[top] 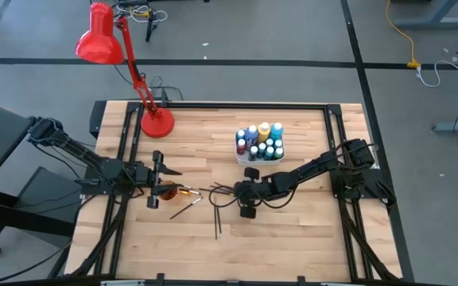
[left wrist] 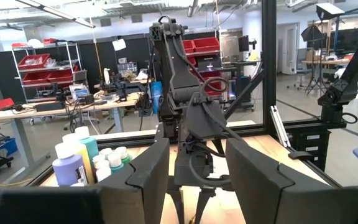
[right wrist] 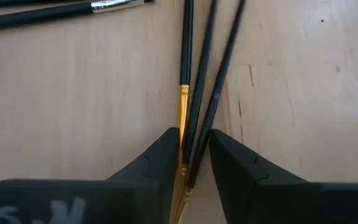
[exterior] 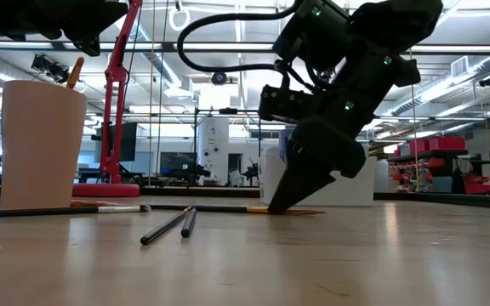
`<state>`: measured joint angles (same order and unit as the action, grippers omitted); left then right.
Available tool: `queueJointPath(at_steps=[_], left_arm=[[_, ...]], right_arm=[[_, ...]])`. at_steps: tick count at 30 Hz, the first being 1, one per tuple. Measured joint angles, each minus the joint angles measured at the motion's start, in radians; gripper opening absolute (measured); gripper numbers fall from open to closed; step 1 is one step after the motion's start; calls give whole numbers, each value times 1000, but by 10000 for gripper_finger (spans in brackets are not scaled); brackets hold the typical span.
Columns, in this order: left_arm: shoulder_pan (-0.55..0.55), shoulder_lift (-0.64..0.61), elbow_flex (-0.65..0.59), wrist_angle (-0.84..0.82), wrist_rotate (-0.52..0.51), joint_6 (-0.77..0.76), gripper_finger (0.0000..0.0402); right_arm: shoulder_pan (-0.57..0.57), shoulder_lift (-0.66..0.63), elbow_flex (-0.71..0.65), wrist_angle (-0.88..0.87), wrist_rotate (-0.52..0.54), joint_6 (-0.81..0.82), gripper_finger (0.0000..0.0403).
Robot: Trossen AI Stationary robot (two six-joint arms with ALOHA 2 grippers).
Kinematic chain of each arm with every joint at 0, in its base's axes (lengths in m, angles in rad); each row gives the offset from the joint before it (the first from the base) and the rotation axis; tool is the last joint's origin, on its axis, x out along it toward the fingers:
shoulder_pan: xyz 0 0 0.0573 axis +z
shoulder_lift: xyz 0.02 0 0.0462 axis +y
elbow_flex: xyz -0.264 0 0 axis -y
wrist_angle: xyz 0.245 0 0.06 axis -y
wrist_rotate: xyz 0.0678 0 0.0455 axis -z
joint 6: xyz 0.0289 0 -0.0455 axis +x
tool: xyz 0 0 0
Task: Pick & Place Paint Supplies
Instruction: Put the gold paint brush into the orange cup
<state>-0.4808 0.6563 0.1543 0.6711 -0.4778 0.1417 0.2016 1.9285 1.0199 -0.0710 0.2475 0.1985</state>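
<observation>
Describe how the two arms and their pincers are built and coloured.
Both arms are dark, jointed, with black cables looping along the links. The right pincer has two matte black, wedge-shaped fingers; small green lights show on its wrist housing in the low view. The left pincer has similar broad, angular dark fingers.

Red desk lamp (top: 114,56) stands on wooden table (top: 293,230) toward 10 o'clock, its round base (top: 157,123) on the boards and its shade leaning out past the table's far edge over grey floor. White rectangular tray (top: 245,156) sits right of centre toward 1 o'clock; small orange cup (top: 165,191) stands left of centre toward 9 o'clock, well apart from the tray. Yellow cable (top: 400,32) trails on the floor beyond the table at 2 o'clock.
</observation>
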Motion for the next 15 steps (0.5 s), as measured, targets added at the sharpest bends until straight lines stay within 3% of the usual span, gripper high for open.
queueJointPath(at_steps=[9,15], left_arm=[[0,0,0,0,0,0,168],[0,0,0,0,0,-4,168]], right_arm=[[-2,0,0,9,-1,-43,14],[-2,1,-1,34,-22,-62,20]])
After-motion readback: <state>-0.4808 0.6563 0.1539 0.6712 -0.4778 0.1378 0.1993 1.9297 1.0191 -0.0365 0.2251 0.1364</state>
